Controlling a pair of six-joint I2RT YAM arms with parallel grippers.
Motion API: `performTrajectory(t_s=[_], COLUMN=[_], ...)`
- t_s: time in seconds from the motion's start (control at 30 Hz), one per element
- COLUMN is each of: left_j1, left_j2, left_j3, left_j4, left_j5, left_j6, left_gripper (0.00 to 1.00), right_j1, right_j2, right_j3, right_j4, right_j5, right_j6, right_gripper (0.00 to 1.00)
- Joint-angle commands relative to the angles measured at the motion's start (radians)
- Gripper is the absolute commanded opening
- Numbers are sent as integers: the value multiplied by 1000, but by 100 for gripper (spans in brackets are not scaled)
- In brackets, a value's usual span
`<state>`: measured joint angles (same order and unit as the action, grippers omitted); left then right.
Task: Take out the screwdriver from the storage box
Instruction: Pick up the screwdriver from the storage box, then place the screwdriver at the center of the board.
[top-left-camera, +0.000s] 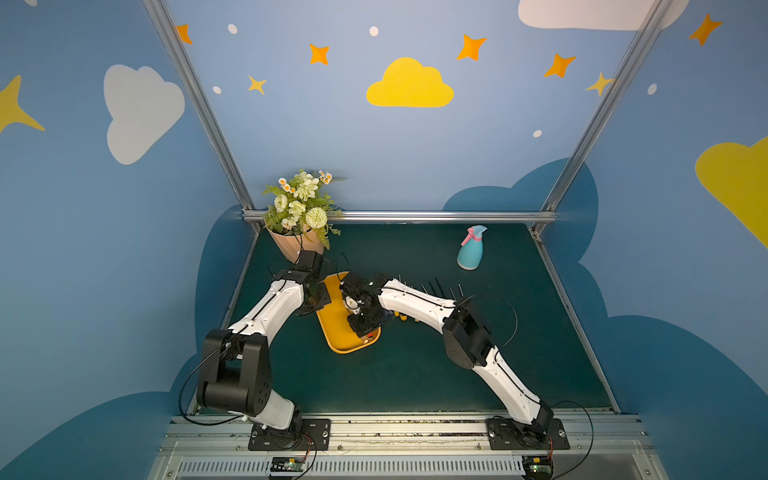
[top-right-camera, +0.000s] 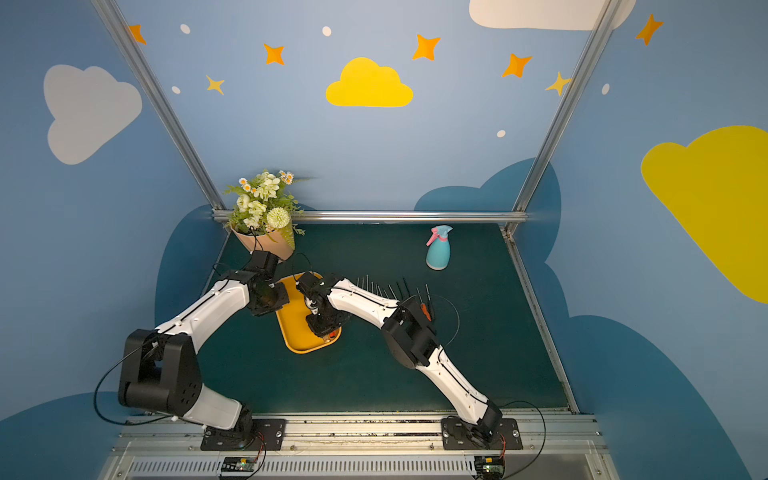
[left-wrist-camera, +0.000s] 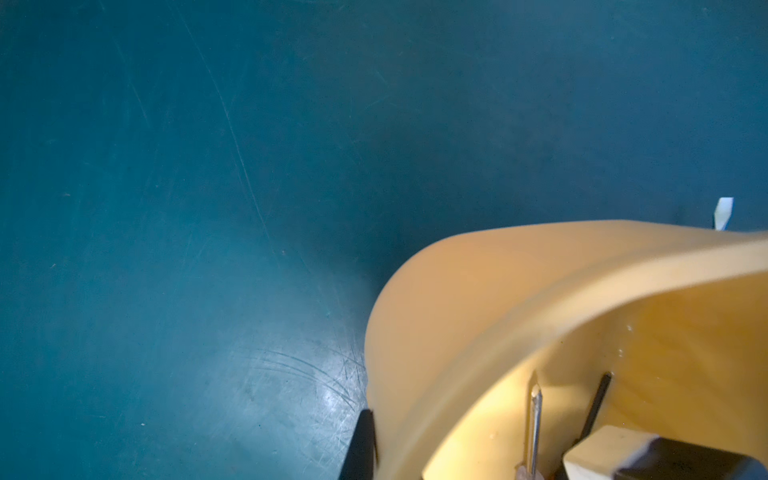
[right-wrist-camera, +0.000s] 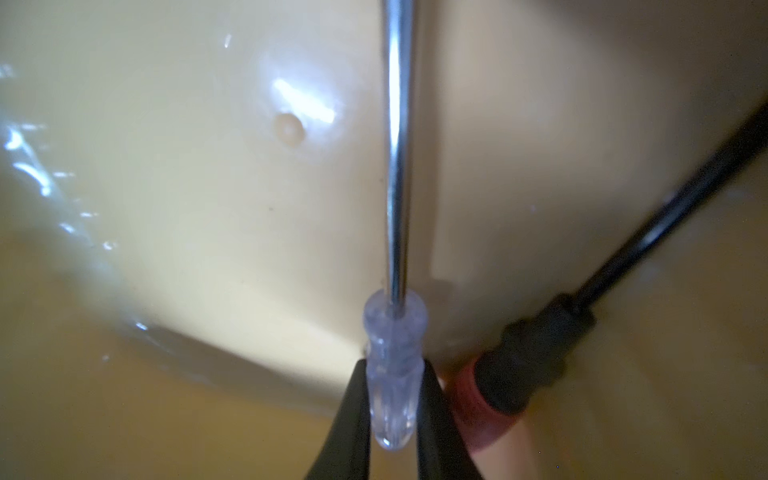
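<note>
Yellow plastic rectangular storage box (top-left-camera: 334, 338) with rounded corners and a rolled rim, on the dark green desk (top-left-camera: 415, 374), toward 9 o'clock from the desk's middle in both top views (top-right-camera: 296, 336).

At the box's 10 o'clock end, left claw (top-left-camera: 316, 298), clamped narrow across the box wall. By the left wrist view, black finger (left-wrist-camera: 361, 444) outside that wall, the other hidden behind it.

Over the box's 4 o'clock end, right claw (top-left-camera: 362, 328), reaching down inside. By the right wrist view, pinched tight (right-wrist-camera: 393, 368) on the clear plastic handle of a slim screwdriver (right-wrist-camera: 397, 249) with a bright steel shaft. Lies within the box walls, over the pale floor; resting on it or raised, cannot tell.

Just beside it, also in the box, a black-shafted screwdriver (right-wrist-camera: 528, 365) with a red-and-black handle, ungripped.

Peach flowerpot (top-left-camera: 291, 247) with white and green flowers in the desk's 11 o'clock corner. Light blue spray bottle (top-left-camera: 471, 251) with a pink trigger toward 1 o'clock. Row of screwdrivers (top-right-camera: 392, 291) flat on the desk at 3 o'clock of the box, partly hidden under the right arm.
</note>
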<state>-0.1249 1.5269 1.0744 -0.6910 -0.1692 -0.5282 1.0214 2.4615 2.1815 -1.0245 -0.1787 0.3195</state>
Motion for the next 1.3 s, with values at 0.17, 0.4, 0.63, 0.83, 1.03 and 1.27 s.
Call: performTrajectory(t_s=[0.17,0.4,0.63,0.83,1.03,1.27], left_j1=[2,3,11,28,46,79], left_j2=[-35,-27,-24,-51,-94,-144], left_j3=[-9,-10,-9,-33,-60,-84], left_j4=[-11,-12,-31,-39,-53,-68], left_j5=[4,-1,-12,-17,-24,-32], left_j6=[-6,-9,-4,3,10,14], left_gripper=[3,2,2,3,3,2], right_j1=[-27,-41,-57,-103,-146,-175], right_j2=[-154,-277,-368,-434,-407,-264], right_j3=[-135,-204,-227,-287,-282,-171], right_j4=[117,205,225,267,246,137], right_j5=[20,-32,-18,-30,-22,-26], right_j6=[-30,-39,-21,4,0,4], right_gripper=[0,0,0,0,0,0])
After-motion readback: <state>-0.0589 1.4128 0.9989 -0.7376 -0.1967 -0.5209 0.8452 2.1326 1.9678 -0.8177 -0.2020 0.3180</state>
